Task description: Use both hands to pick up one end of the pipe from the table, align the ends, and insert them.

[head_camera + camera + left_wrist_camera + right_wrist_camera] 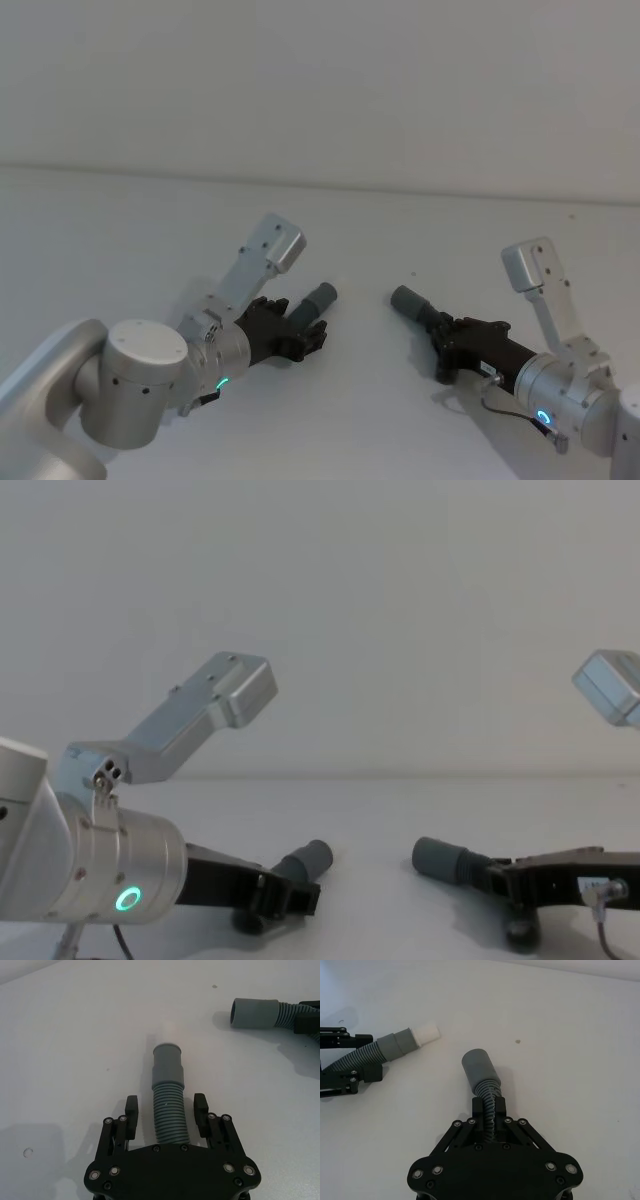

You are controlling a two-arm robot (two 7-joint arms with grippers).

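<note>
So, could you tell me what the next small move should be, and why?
Probably shut the left claw on the left pipe piece: its fingers straddle the ribbed part with a gap on each side, whereas the right claw already pinches the right pipe piece.

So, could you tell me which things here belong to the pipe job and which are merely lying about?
Job: left gripper, open astride left pipe piece; right gripper, shut on right pipe piece; table beneath.
Lying about: dark speck near the right piece's mouth.
</note>
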